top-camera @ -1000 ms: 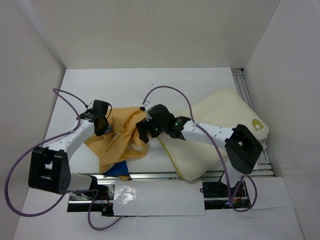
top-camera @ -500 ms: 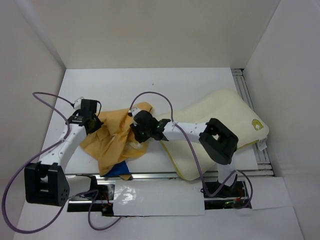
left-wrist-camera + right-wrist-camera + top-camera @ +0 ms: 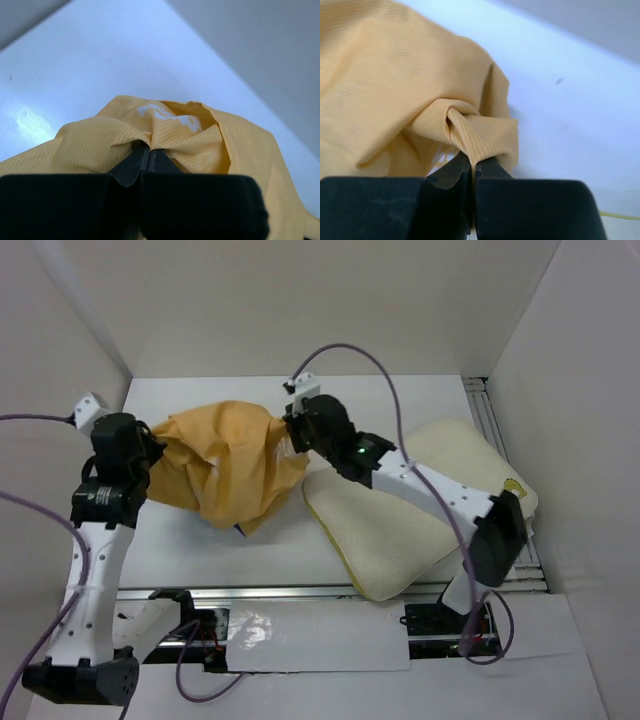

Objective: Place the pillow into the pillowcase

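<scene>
The mustard-orange pillowcase (image 3: pixel 228 462) hangs stretched between both arms above the table's left half, its lower folds drooping toward the surface. My left gripper (image 3: pixel 152 448) is shut on its left edge; in the left wrist view the fabric (image 3: pixel 165 137) bunches right at my left gripper (image 3: pixel 148 148). On the cloth's upper right corner my right gripper (image 3: pixel 292 435) is shut, and a fold (image 3: pixel 470 132) is pinched in my right gripper (image 3: pixel 473 162). The cream pillow (image 3: pixel 420 505) lies flat at the right, partly under the right arm.
White walls enclose the table on three sides. A metal rail (image 3: pixel 500 440) runs along the right edge and another (image 3: pixel 300 590) along the front. Purple cables loop off both arms.
Both grippers have closed on the pillowcase and lifted it. The left arm swung up and left, the right arm back and up, spreading the cloth between them.
</scene>
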You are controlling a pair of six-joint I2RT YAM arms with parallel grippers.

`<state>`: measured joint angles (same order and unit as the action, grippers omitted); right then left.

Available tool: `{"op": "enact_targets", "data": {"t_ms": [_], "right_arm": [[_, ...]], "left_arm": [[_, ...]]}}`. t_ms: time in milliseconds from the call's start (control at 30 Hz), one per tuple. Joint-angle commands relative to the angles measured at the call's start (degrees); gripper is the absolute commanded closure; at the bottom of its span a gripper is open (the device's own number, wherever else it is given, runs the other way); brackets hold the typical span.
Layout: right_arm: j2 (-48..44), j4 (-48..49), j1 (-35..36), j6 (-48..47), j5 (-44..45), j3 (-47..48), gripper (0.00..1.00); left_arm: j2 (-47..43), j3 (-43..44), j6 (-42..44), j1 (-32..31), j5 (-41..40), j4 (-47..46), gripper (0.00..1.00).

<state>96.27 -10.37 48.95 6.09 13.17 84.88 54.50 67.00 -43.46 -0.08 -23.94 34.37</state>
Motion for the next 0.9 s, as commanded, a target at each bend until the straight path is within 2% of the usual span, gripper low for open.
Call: {"op": "enact_targets", "data": {"t_ms": [0,200,333,467,533,667,767,833,867], "right_arm": [[-13.1,2.3,-1.2,-8.0,6.5,4.3,1.0],[-24.8,4.7,-3.9,-13.2,9.2,4.3,1.0],[-27.4,4.2,-4.5,-15.5,6.4,6.7,1.0],[-26.7,4.2,-5.5,-15.5,5.0,8.1,1.0],[-24.3,4.2,-6.2,-15.5,5.0,7.6,0.99],[-16.7,1.9,-9.1,-13.2,3.0,9.5,0.98],[-8.1,-0.5,-12.5,-10.9,-1.2,11.7,0.86],[-3.5,-1.0,-13.8,-8.5,-8.9,11.1,0.84],[1.7,-1.1,-14.5,-8.5,-11.6,11.1,0.8]], "left_arm": [[-5.6,7.6,2.3,0.7,-7.9,0.3,1.0],[-12.9,13.8,4.3,0.7,-9.7,0.3,1.0],[-13.5,17.3,7.2,0.7,-6.6,-1.6,1.0],[-9.6,18.1,8.0,0.7,-5.1,-2.1,1.0],[-7.5,17.3,8.6,0.7,-3.5,-4.9,1.0],[2.3,18.6,10.7,0.7,-2.1,-6.4,1.0],[12.4,19.7,11.2,1.9,-1.5,-6.4,1.0],[17.5,20.8,10.7,3.1,-1.0,-6.4,1.0],[23.0,20.8,10.7,4.9,-1.0,-6.4,1.0]]}}
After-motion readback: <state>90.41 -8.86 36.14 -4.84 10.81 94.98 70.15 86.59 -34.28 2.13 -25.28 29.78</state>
